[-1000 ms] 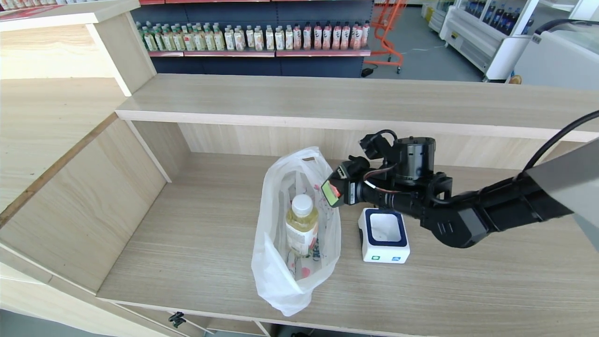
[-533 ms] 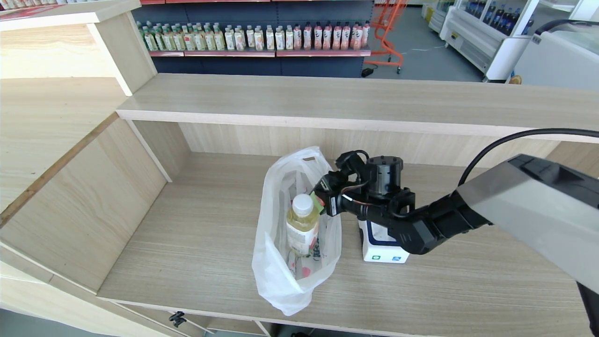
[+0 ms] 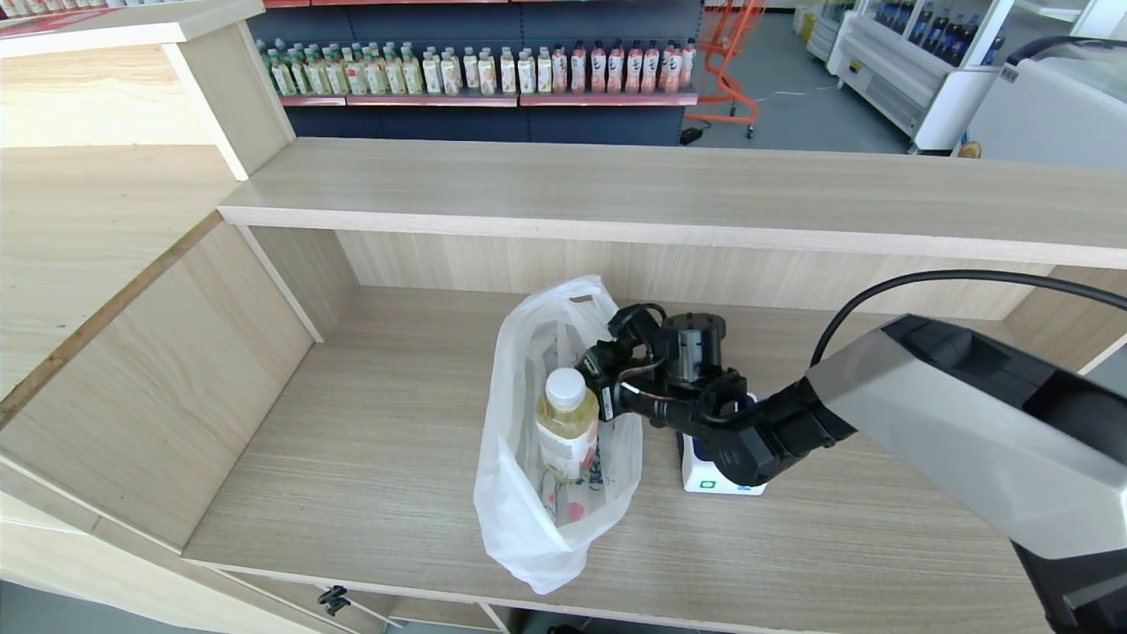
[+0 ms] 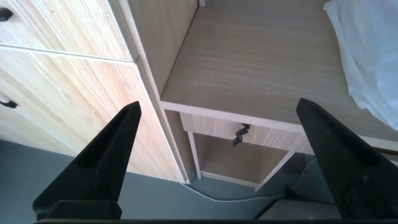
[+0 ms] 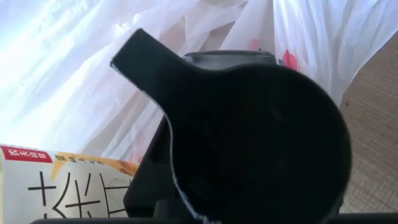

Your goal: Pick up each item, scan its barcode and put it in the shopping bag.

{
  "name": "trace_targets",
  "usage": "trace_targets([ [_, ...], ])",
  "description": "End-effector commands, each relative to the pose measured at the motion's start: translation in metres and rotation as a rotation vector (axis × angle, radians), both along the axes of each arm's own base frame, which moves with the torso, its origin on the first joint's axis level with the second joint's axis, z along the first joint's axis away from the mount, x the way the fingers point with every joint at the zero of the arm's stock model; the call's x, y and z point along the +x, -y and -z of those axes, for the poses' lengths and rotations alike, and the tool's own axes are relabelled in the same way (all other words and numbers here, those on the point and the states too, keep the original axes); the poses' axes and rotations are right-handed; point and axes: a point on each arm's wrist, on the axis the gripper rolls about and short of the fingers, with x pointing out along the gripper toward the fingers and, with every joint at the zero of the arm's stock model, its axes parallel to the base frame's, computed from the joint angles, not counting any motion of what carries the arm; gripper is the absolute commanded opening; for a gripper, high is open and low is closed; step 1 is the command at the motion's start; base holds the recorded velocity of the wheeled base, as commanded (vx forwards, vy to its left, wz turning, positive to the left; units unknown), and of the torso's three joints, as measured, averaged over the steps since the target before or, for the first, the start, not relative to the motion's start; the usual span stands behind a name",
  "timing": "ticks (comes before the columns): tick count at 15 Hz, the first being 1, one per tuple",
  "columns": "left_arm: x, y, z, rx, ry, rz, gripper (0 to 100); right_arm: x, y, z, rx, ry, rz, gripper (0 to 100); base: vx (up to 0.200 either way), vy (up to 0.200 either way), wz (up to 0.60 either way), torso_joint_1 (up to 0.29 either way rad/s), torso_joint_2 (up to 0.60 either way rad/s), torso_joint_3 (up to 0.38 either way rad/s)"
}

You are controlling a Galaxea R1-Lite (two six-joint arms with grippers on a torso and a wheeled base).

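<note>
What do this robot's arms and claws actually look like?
The right arm has a boxy silver-grey shell, black rounded joints, a black cylinder at the wrist and a black cable looping along it. The right gripper is black with thin wires. The left gripper has two flat, tapered black fingers.

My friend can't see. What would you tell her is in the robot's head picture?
The robot's right gripper is at the top of a white shopping bag standing on a wooden counter. A bottle of yellow drink with a white cap stands inside the bag, and a white barcode scanner sits beside the bag, partly under the arm.
</note>
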Motion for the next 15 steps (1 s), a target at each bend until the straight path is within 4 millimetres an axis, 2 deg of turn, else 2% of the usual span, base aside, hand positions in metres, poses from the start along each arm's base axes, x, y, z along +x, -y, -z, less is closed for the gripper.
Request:
trace_targets([
  [1,0.000,0.000,0.000,0.000,0.000,0.000,100,0.000,-0.001,0.004,-0.004,-0.007,-0.002,100,0.000,0.000,0.00,0.000,0.00,0.000],
  [4,0.000,0.000,0.000,0.000,0.000,0.000,100,-0.001,0.002,-0.009,0.019,0.010,0.004,100,0.000,0.000,0.00,0.000,0.00,0.000],
  [5,0.000,0.000,0.000,0.000,0.000,0.000,100,-0.004,0.008,-0.028,0.068,0.014,0.012,100,0.000,0.000,0.00,0.000,0.00,0.000],
  [6,0.000,0.000,0.000,0.002,0.000,0.000,100,-0.014,0.017,-0.059,0.170,-0.003,-0.007,100,0.000,0.000,0.00,0.000,0.00,0.000],
  [7,0.000,0.000,0.000,0.000,0.000,0.000,100,-0.026,0.028,-0.079,0.218,-0.016,-0.015,100,0.000,0.000,0.00,0.000,0.00,0.000],
  [9,0.000,0.000,0.000,0.000,0.000,-0.002,100,-0.057,0.051,-0.103,0.249,-0.034,-0.021,100,0.000,0.000,0.00,0.000,0.00,0.000],
  [10,0.000,0.000,0.000,0.000,-0.001,0.000,100,-0.078,0.065,-0.112,0.246,-0.040,-0.021,100,0.000,0.000,0.00,0.000,0.00,0.000],
  [11,0.000,0.000,0.000,0.000,0.000,0.000,100,-0.120,0.091,-0.124,0.244,-0.048,-0.026,100,0.000,0.000,0.00,0.000,0.00,0.000],
  [12,0.000,0.000,0.000,0.000,0.000,0.000,100,-0.162,0.118,-0.128,0.226,-0.072,0.009,100,0.000,0.000,0.00,0.000,0.00,0.000],
  [13,0.000,0.000,0.000,0.000,-0.001,0.000,100,-0.196,0.138,-0.128,0.205,-0.084,0.045,100,0.000,0.000,0.00,0.000,0.00,0.000],
  [14,0.000,0.000,0.000,0.002,0.000,0.000,100,-0.205,0.143,-0.127,0.200,-0.088,0.064,100,0.000,0.000,0.00,0.000,0.00,0.000],
  [15,0.000,0.000,0.000,0.000,0.000,-0.002,100,-0.251,0.175,-0.117,0.147,-0.068,0.259,100,0.000,0.000,0.00,0.000,0.00,0.000],
])
